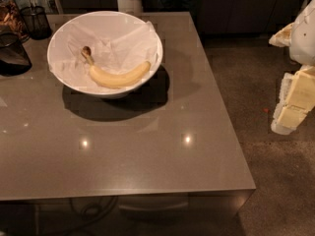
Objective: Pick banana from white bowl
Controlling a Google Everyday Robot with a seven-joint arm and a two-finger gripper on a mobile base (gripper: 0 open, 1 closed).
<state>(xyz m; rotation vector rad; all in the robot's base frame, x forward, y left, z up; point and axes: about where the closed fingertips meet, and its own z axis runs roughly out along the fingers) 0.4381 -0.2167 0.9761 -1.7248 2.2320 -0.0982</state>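
Nearest, the desk (147, 166) front shows 2 lamp glints. At right, off the desk edge & well apart from the bowl, the claw (290, 107) is seen; spread fully open. Farther back, 1 banana (118, 76) is laid inside 1 white bowl (64, 33) on crumpled paper (128, 38), stem left. It's judged light, soft, easily bruised, so mid-body is best gripped. Beyond, far left, 1 dark glass container (12, 53) & 1 mesh cup (35, 21) are set.

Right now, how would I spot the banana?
On the grey table, find the wide white bowl at the back, left of centre. The banana lies inside on crumpled paper, the only curved yellow thing; the gripper hangs off the table's right edge.
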